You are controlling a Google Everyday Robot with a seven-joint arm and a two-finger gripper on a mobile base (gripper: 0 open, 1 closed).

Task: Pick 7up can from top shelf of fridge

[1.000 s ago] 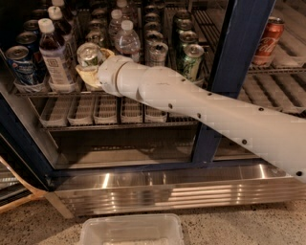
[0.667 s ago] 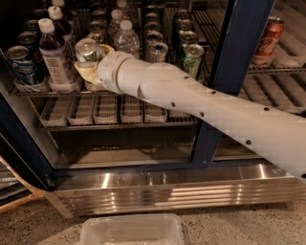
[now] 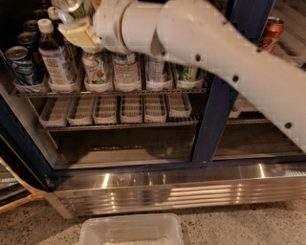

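Gripper (image 3: 75, 23) at upper left, jaws clamped on small silvery-white aluminium 7up can (image 3: 71, 7); it could slip or knock the clear plastic bottles (image 3: 126, 72)

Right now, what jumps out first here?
The white arm stretches across the upper right into the fridge, its gripper at top left against a silvery can. Behind it the top shelf carries bottles and cans, and a clear bin sits on the floor at the bottom edge.
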